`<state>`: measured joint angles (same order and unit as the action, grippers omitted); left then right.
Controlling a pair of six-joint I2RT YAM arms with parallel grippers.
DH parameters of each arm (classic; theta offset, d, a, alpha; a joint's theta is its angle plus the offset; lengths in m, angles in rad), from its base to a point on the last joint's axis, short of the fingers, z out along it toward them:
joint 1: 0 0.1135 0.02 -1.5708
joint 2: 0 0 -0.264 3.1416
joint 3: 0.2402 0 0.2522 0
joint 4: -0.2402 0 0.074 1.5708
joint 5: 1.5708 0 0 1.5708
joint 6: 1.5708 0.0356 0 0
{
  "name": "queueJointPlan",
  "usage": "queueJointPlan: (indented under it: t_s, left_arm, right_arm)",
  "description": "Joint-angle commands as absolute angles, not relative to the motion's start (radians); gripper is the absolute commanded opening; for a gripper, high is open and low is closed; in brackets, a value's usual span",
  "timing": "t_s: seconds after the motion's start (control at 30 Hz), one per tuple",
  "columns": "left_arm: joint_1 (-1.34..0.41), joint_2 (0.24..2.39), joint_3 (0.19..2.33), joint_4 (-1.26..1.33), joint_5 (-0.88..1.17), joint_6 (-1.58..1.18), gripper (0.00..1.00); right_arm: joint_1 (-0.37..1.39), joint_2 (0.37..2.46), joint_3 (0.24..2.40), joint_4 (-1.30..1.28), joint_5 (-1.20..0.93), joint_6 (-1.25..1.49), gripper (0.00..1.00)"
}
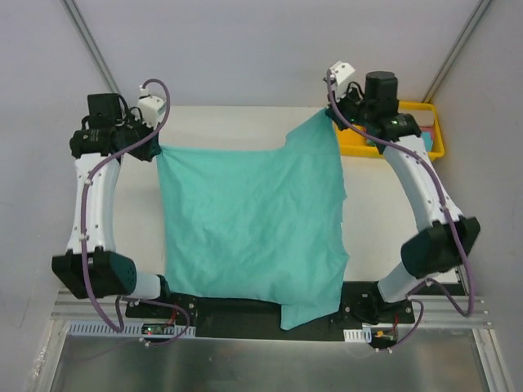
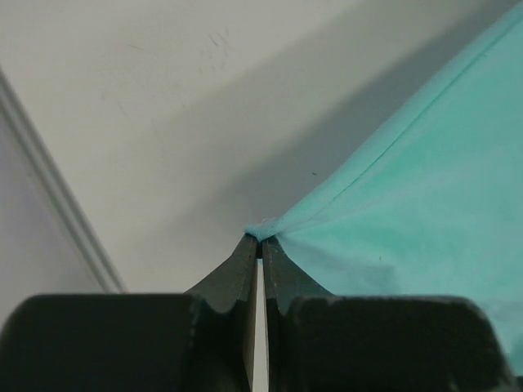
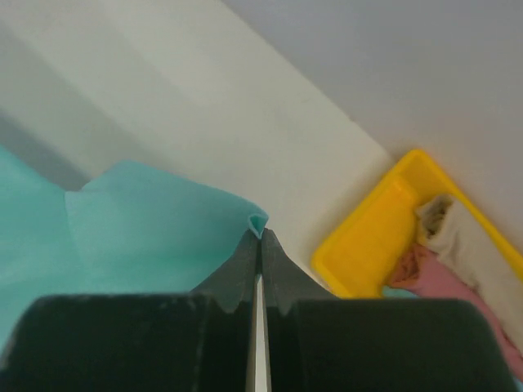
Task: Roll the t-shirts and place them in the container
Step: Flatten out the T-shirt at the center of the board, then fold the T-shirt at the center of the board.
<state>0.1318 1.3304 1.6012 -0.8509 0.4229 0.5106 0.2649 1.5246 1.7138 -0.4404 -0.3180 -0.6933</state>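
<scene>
Hanging over the near edge of the counter (image 1: 221,122) at 6 o'clock, the sea-green t-shirt (image 1: 253,220) stretched lengthwise toward 12, its far corners pinched shut in the left jaws at 10 o'clock and the right jaws at 1 o'clock.

You have a soft, matt, wrinkled sea-green cloth tee (image 1: 253,220), a glossy yellow plastic tray (image 3: 372,245), a smooth matt table (image 1: 221,122).

Soft, even light falls from overhead. The sea-green cotton t-shirt (image 2: 425,204) throws a broad grey shadow on the white table (image 2: 163,106); the dark fingers (image 2: 233,282) of my left gripper (image 2: 260,239) look slightly soft.
</scene>
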Motion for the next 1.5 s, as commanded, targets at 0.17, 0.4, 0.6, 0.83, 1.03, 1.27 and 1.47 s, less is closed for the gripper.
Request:
queueJointPlan:
  t_s: [0.17,0.4,0.6,0.83,1.03,1.27,1.47]
  left_arm:
    - [0.132,1.735,1.702,-0.795,0.488,0.568,0.00]
    - [0.132,1.965,1.871,-0.787,0.450,0.558,0.00]
    - [0.132,2.117,2.034,-0.778,0.449,0.529,0.00]
    - [0.132,2.085,2.014,-0.779,0.492,0.522,0.00]
    - [0.133,1.993,1.925,-0.794,0.563,0.517,0.00]
    - [0.137,1.947,1.855,-0.841,0.597,0.601,0.00]
    - [0.153,1.951,1.850,-0.894,0.586,0.701,0.00]
  right_arm:
    - [0.261,1.991,1.993,-0.347,-0.327,-0.782,0.01]
    - [0.275,2.313,2.224,-0.264,-0.151,-0.825,0.01]
    - [0.284,2.407,2.279,-0.193,-0.101,-0.819,0.01]
    - [0.285,2.232,2.107,-0.225,-0.146,-0.837,0.01]
    - [0.299,2.045,1.947,-0.322,-0.193,-0.836,0.01]
    - [0.337,1.911,1.767,-0.414,-0.196,-0.839,0.01]
    - [0.344,1.838,1.666,-0.480,-0.196,-0.847,0.01]
